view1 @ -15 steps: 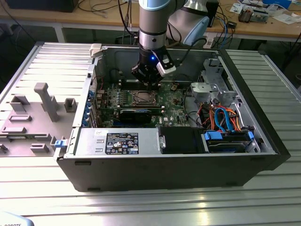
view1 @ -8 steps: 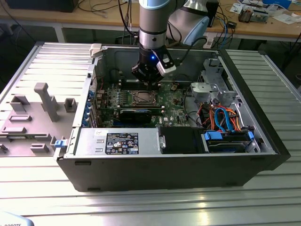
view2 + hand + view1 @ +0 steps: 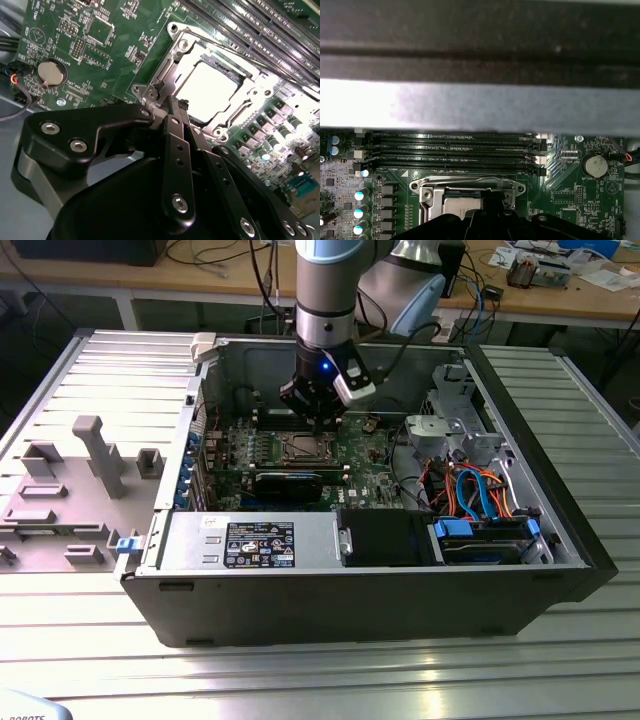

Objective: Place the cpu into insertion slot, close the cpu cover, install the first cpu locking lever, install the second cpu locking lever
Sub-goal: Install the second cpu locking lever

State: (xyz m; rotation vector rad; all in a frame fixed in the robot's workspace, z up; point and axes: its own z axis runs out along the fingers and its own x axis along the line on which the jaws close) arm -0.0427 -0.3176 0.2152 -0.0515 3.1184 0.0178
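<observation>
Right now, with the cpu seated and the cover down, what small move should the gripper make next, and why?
Probably a short push down and sideways on the lever: the gripper sits at the edge of the cpu cover, which lies flat around the cpu in its slot.

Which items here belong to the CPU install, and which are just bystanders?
Job: cpu seated in the socket; cpu cover down around it; gripper at the socket's edge.
Bystanders: coin battery; memory slots; blue and orange cables; grey fixture block.

Strong glare on cpu (image 3: pixel 212 90), bg soft
</observation>
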